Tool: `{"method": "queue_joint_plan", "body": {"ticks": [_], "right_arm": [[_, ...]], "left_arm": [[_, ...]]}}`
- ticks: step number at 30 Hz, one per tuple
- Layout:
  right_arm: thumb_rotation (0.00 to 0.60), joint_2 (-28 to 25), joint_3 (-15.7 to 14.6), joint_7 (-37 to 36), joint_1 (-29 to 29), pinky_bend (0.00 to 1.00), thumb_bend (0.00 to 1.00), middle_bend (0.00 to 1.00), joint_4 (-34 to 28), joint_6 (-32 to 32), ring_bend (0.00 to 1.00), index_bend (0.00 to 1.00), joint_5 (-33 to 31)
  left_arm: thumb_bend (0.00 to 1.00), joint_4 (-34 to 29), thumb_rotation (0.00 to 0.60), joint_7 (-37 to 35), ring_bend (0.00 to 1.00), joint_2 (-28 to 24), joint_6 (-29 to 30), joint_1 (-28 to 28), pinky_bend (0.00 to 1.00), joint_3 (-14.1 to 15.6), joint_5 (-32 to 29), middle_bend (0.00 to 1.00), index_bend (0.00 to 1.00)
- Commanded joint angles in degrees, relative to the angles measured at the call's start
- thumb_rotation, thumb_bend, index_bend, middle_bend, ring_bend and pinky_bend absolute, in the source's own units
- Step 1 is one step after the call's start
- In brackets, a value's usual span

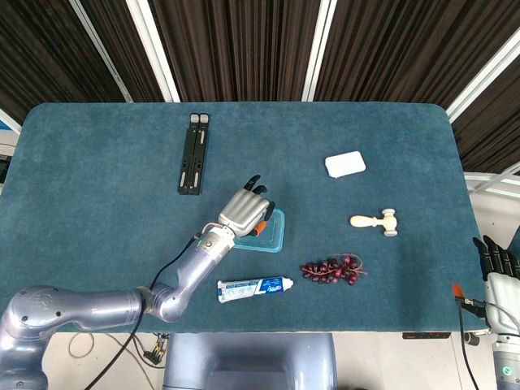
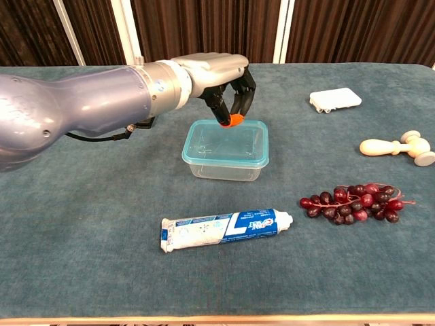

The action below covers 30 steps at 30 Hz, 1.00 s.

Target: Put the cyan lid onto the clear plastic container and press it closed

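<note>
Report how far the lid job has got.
Done: the cyan lid already sits on the clear plastic container. In hand: the left hand hovers above its far edge, holding nothing. Left: pressing it closed; whether it is sealed cannot be told. The right hand is idle.

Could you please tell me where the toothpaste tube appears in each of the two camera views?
Head view: the toothpaste tube lies near the table's front edge, left of centre, just below the container.
Chest view: the tube lies low and centre-left, in front of the container.
Shared landmark: the grapes lie just right of the tube.
</note>
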State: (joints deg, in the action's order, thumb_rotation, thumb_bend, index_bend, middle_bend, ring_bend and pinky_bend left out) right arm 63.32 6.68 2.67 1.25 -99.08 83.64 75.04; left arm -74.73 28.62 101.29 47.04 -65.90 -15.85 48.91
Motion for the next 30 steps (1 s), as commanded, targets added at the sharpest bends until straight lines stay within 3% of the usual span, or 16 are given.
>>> {"method": "queue_joint_plan", "body": {"ticks": [1,13,30], "right_arm": [[0.6,-0.01,0.02,0.04,-0.01,0.0,0.36,0.0,-0.02,0.03,0.0,0.04,-0.03],[0.6,-0.06,0.13,-0.1,-0.12,0.0,0.36,0.0,-0.06,0.18,0.0,0.04,-0.22],[0.6,-0.13,0.18,-0.12,-0.12,0.0,0.36,0.0,-0.22,-0.02,0.0,0.04,-0.57]], "left_arm": [[0.54,2.49,0.6,-0.5,0.2,1.69,-1.85,-1.5,0.06,-0.6,-0.81,0.55,0.63],[0.55,10.93,0.6,1.72,0.21,6.14,-4.26,-5.85,0.06,-1.58,-4.19,0.55,0.63],[0.55,16.72,0.6,1.61,0.21,9.63,-4.01,-7.74,0.06,-1.33,-2.01,0.56,0.63]]}}
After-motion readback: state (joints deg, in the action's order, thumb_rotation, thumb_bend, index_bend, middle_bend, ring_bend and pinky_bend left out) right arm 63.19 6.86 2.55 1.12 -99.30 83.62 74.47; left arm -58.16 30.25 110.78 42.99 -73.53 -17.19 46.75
